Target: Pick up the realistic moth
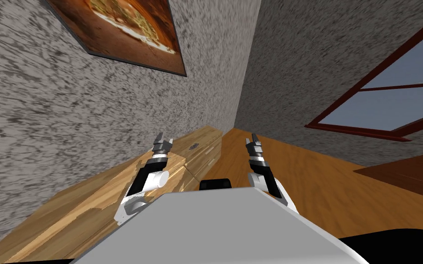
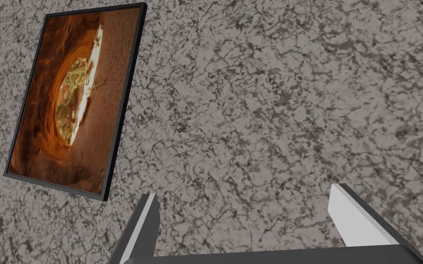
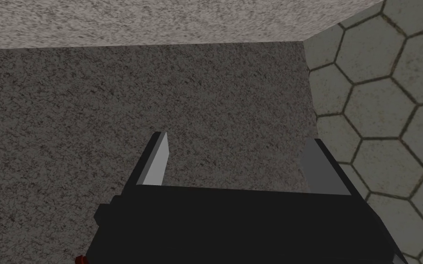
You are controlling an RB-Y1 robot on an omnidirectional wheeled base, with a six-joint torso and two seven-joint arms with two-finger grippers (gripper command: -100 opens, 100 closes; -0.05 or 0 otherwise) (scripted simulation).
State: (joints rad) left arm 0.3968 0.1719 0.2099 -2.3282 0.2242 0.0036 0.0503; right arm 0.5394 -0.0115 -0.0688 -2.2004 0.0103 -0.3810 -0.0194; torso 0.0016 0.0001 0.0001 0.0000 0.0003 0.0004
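A small dark object, apparently the moth point(image 1: 193, 146), lies on the light wooden top point(image 1: 91, 201) of a low piece of furniture along the speckled wall. My left gripper point(image 1: 164, 138) hangs above that top, a short way to the left of the moth and apart from it. Its fingers stand open point(image 2: 244, 192) with nothing between them. My right gripper point(image 1: 253, 137) is held over the wooden floor to the right of the furniture, also open and empty point(image 3: 237, 138).
The furniture runs along the left wall toward the room's corner point(image 1: 233, 123). A framed orange picture point(image 1: 128, 32) hangs above it. A red-framed window point(image 1: 389, 105) is in the right wall. Brown wooden floor point(image 1: 325, 192) spreads to the right.
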